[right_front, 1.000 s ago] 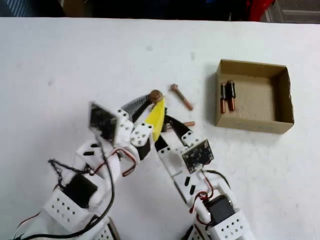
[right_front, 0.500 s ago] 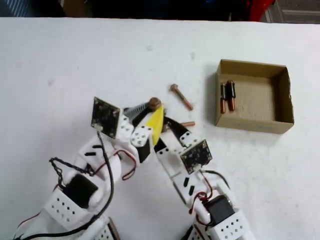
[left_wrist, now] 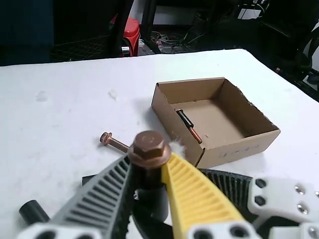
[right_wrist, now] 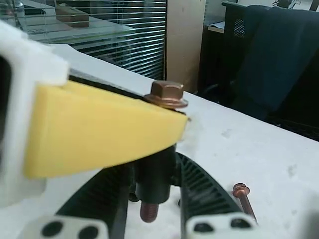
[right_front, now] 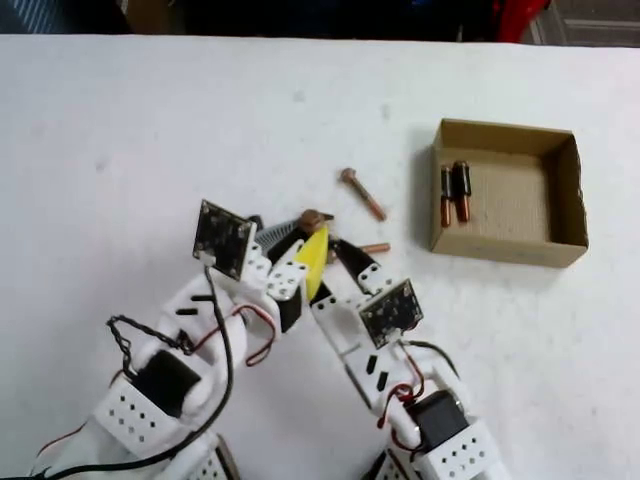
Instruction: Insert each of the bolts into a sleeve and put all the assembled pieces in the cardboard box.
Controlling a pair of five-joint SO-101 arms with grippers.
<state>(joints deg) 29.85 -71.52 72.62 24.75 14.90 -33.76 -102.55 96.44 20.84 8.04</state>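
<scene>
Left hand (left_wrist: pixel 148 169) is pinching the bolt (left_wrist: pixel 147 147) just under its hex head. Grey and yellow fingers (left_wrist: pixel 192 184) are pressed on the shank, head up. Right hand (right_wrist: pixel 155 165) has its black fingers (right_wrist: pixel 202 191) clamped on the black sleeve (right_wrist: pixel 155 183), one on each side. The bolt runs down through the sleeve and its copper tip pokes out below. Both hands meet above the bench (right_front: pixel 150 120), mid-front, left of the box (right_front: pixel 505 250). Box is upright and open, toward the right side. Two finished pieces (right_front: pixel 461 190) lie side by side by its left wall. Loose bolt (right_front: pixel 362 194) lies flat on the bench between the hands and the box, touching neither. Another copper shank (right_front: pixel 376 247) sits just beside the right hand. Spare sleeve (left_wrist: pixel 33 211) lies on the bench near the left hand.
</scene>
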